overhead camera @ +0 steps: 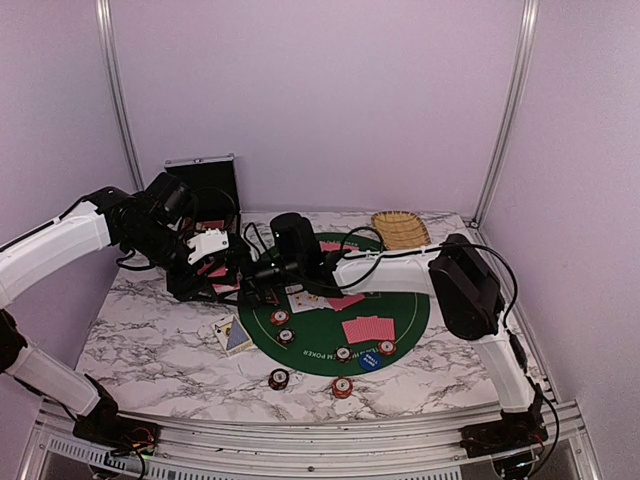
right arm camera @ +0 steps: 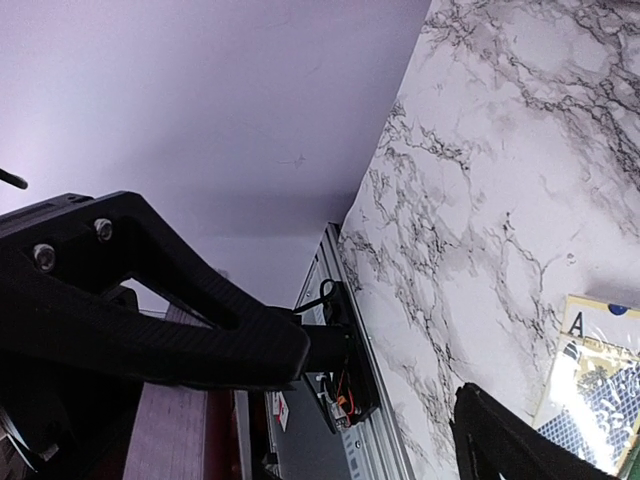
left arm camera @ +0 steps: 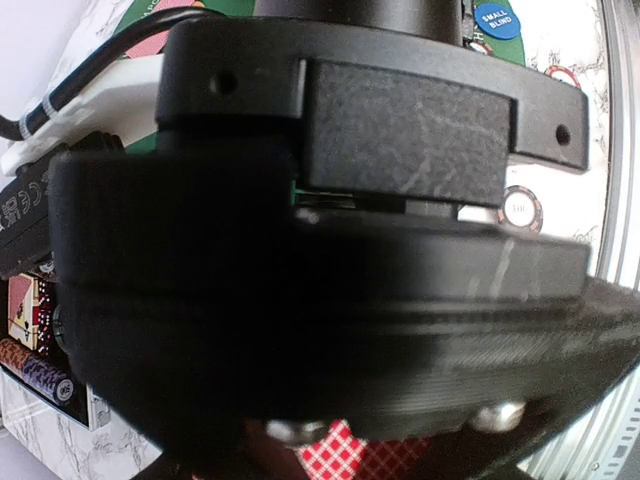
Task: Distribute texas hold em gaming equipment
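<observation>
My left gripper [overhead camera: 218,278] hovers at the green mat's [overhead camera: 410,310] left edge, apparently shut on red-backed cards [left arm camera: 365,452] that show at the bottom of its wrist view. My right gripper [overhead camera: 258,287] reaches across the mat, close against the left one, and its black body [left arm camera: 330,250] blocks most of the left wrist view. Its fingers [right arm camera: 180,330] stand wide apart and empty. More red-backed cards [overhead camera: 368,328] lie on the mat. Striped chips [overhead camera: 280,317] sit on the mat and two in front of it [overhead camera: 278,379]. The blue disc [overhead camera: 370,361] marked small blind also shows in the left wrist view [left arm camera: 497,18].
A flat piece with a dark triangle and an A [overhead camera: 233,335] lies on the marble left of the mat, and also shows in the right wrist view [right arm camera: 598,385]. The open silver case [overhead camera: 205,188] stands at back left. The tan woven tray [overhead camera: 400,228] sits at back right.
</observation>
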{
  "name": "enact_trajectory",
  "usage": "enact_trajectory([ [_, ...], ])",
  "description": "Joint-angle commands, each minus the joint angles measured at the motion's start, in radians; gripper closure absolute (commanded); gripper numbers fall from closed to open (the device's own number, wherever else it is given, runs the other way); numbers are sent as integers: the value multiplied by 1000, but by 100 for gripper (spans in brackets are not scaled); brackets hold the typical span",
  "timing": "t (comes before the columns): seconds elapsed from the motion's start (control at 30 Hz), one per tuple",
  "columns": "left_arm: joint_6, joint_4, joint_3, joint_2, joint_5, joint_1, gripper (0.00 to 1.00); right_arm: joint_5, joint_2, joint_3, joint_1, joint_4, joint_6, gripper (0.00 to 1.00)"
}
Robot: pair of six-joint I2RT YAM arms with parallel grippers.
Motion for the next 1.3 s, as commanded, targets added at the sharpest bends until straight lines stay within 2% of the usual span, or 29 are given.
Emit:
enact_trajectory([
  [0.0,-5,-3,13,-13,7,5,100,43,8,61,1,-126,-60,7],
  [0.57,-4,-3,7,-19,1,5,100,55,-125,-172,-51,-51,-55,22],
  [0.7,-4,-4,8,-17,3,5,100,52,-144,-184,-55,-40,-51,26],
  [1.1,-4,-3,6,-14,4,5,100,49,-213,-221,-66,-18,-34,47],
  [1.27,-4,-3,5,-15,4,5,100,43,-232,-242,-71,-16,-29,53],
])
